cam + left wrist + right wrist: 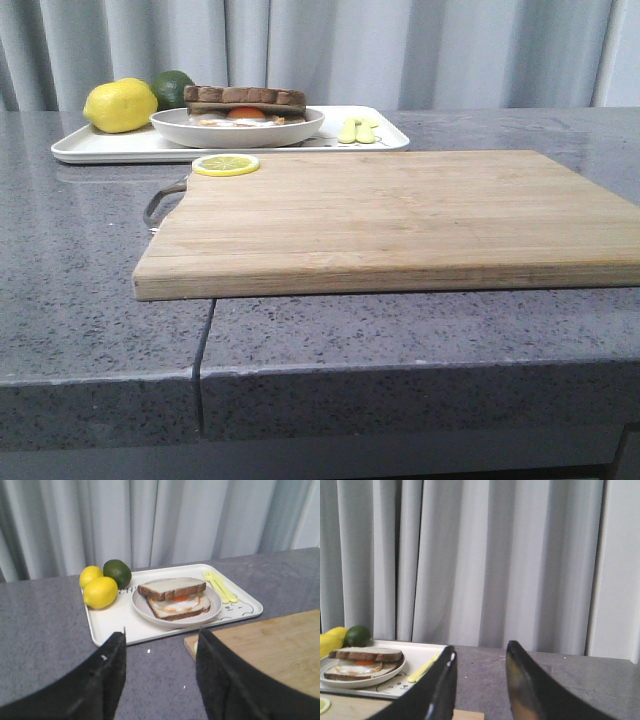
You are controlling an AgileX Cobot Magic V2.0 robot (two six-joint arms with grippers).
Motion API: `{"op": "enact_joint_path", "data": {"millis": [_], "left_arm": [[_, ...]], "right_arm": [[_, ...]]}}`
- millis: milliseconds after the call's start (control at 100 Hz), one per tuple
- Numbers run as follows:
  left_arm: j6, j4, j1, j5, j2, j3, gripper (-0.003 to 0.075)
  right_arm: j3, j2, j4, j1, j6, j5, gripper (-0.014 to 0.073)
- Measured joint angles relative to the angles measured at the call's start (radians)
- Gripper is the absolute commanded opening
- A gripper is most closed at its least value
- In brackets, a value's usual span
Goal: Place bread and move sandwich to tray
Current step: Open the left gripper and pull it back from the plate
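Sandwich (245, 103) on tray (110, 146) behind cutting board (400, 220)

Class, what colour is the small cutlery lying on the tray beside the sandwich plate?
Pale yellow-green cutlery on the white tray; clearest in the left wrist view.

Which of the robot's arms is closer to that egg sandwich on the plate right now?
Left, probably. The left end effector faces the sandwich squarely, just short of the tray. The right end effector sees the sandwich smaller and well off to one side.
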Motion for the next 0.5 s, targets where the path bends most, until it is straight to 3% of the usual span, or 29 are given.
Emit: {"op": "enact_joint_path", "data": {"millis": [190, 500], "left_arm": [[0.002, -0.030, 0.000, -0.119, -0.149, 0.246, 0.0304], [0.002, -0.044, 0.000, -0.162, -0.212, 0.379, 0.0300]], "right_arm": [[0.060, -0.002, 0.007, 0.000, -0.033, 0.064, 0.0265], [0.098, -0.002, 0.031, 0.000, -0.036, 0.050, 0.0265]]}}
